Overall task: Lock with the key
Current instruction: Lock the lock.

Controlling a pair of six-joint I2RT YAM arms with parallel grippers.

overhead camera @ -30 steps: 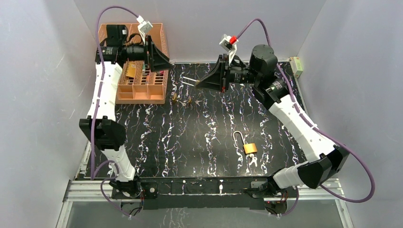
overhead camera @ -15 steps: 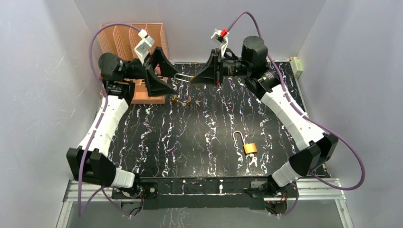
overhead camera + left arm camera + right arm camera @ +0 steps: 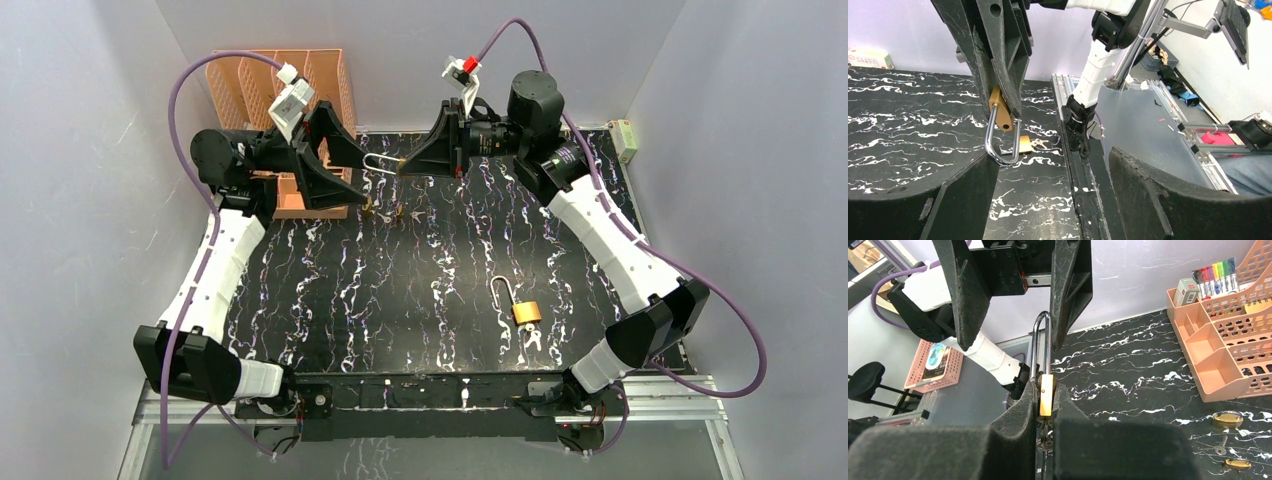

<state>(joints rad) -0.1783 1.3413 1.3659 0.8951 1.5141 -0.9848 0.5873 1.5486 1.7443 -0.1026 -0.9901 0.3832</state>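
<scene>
My right gripper [image 3: 405, 168] is shut on the brass body of a padlock [image 3: 1046, 396], held in the air over the back of the table. Its steel shackle [image 3: 1041, 342] points at my left gripper [image 3: 360, 172]. The left jaws stand open around the shackle's loop [image 3: 998, 147], which lies close to the left finger [image 3: 968, 185], while the other finger [image 3: 1158, 190] is far off. A bit of metal shows under the lock between the right fingers; I cannot tell what it is. A second padlock [image 3: 526, 311], its shackle open, lies front right with keys [image 3: 533, 338] beside it.
A peach desk organizer [image 3: 300, 90] with markers [image 3: 1213, 275] stands at the back left, behind the left gripper. Small brass pieces [image 3: 370, 208] and a small key [image 3: 415, 213] lie on the black marbled table [image 3: 400, 290] below the grippers. A white box [image 3: 623, 138] sits back right.
The left arm swung away from the organizer toward the right gripper. The right gripper held the padlock nearly still. The left jaws now flank the shackle and have narrowed a little.
</scene>
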